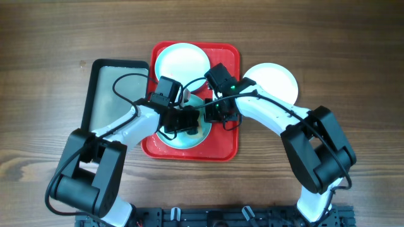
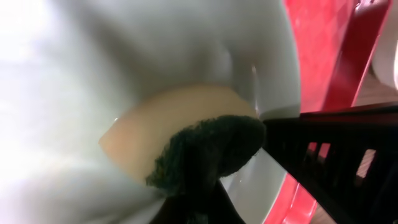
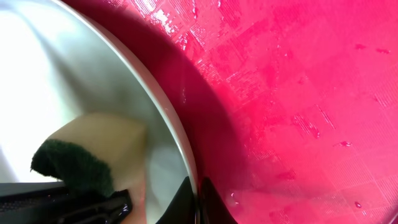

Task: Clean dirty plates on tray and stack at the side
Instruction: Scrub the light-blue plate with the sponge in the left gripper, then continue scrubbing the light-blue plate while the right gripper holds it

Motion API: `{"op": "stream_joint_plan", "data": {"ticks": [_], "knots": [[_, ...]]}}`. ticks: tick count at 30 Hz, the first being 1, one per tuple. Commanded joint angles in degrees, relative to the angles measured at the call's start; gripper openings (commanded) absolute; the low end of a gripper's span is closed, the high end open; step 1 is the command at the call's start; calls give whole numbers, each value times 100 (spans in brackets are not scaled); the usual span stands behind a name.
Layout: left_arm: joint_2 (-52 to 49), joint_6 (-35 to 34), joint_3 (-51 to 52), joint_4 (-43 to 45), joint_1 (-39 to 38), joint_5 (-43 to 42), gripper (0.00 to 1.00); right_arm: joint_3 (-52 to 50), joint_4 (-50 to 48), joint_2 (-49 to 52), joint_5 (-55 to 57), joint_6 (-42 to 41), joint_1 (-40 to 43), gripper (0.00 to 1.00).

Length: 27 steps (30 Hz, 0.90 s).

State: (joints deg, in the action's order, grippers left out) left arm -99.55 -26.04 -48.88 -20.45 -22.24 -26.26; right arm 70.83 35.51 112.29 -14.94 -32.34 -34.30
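The tray (image 1: 222, 146) lies mid-table, somewhat closer to the far edge than the near one, with a grey tray (image 1: 117, 94) just beside it toward the left edge. Of the three plates, one is off the tray: the side plate (image 1: 273, 79) rests on the bare tabletop just beside the tray's right rim, toward the far right corner, and no smear shows on it from overhead. I judge it finished and the start of the stack, which so far is that single plate. The near plate (image 1: 183, 141) sits in the tray's near half and is under work. The left gripper (image 1: 187, 120) is clenched on a sponge (image 2: 186, 140), foam face pressed to the plate's inner surface. The right gripper (image 1: 218, 115) appears pinched over that plate's rim, one finger on each side, steadying it. Wet sheen shows on the plate and droplets on the tray floor. The far plate (image 1: 182, 60) occupies the tray's far left part, untouched by either arm; whether it carries smears cannot be told at this size. Estimate: roughly a third complete, with wiping, transfer and stacking of two plates outstanding.
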Motion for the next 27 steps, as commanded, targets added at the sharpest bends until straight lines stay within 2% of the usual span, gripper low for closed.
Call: {"op": "stream_joint_plan", "data": {"ticks": [1,16,27], "knots": [[-151,-57,87,81,-72,426,4,-9,-52,76,-162,-66,-42,4],[-146,-50,87,31,640,551,4,-9,-52,76,-162,-63,-42,4],[181,35,87,-17,710,826,4,-9,-52,76,-160,-66,-42,4]]}}
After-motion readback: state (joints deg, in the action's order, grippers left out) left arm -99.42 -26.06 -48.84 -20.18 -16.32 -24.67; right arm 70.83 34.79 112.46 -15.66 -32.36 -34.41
